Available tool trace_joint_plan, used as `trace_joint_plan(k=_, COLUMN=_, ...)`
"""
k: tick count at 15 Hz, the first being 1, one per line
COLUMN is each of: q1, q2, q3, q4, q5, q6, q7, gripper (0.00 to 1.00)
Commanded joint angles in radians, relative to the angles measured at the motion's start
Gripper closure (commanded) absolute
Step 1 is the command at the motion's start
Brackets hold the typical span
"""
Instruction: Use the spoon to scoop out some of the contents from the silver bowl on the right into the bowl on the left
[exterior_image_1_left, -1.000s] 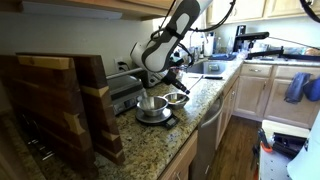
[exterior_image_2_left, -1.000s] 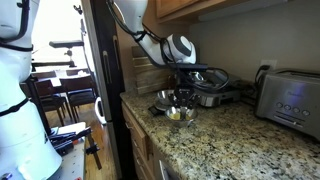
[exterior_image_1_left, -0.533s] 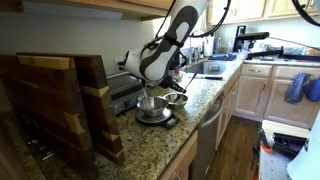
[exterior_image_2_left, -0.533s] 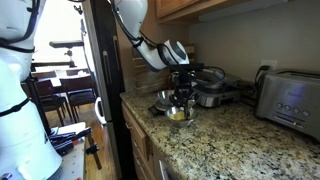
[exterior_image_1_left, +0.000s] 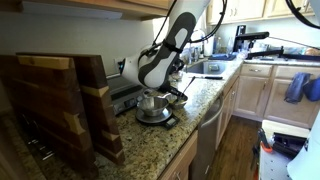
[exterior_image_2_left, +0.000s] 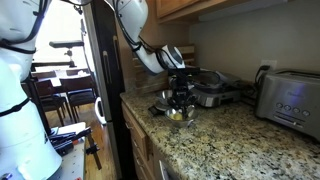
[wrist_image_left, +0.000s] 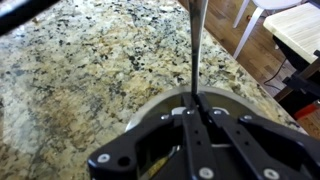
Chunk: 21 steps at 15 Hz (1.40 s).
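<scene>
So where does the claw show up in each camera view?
Exterior view: claw centre frame, low over the bowls.
Exterior view: claw centre, just above the bowls.
Wrist view: claw bottom centre, shut on the spoon.
Shared landmark: the speckled granite counter.

one bowl (exterior_image_1_left: 152, 106) sits beside a second bowl (exterior_image_1_left: 177, 98) on the counter (exterior_image_1_left: 204, 96).

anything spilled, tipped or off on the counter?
Nothing stands out: bowls upright, no spill visible on the counter, spoon clamped in the gripper jaws above one of them.
</scene>
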Motion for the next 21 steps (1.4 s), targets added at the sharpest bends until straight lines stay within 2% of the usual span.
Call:
trace_joint_plan(k=1, q1=-0.004, q2=0.003, q3=0.016, q4=-0.001, q5=0.006, q6=-0.009, q7=0.021, gripper=0.97)
trace_joint_plan(k=7, q1=-0.038, q2=-0.031, q3=0.023, q4=0.003, q5=0.089, q6=0.019, q7=0.007, gripper=0.97)
trace_joint_plan(k=14, q1=-0.096, q2=-0.067, q3=0.018, q4=0.02, q5=0.31, q6=0.07, q7=-0.055, gripper=0.97)
trace_joint_plan(k=21, q1=-0.122, q2=-0.099, q3=0.003, q4=0.004, q5=0.402, q6=0.123, q7=-0.073, gripper=0.97)
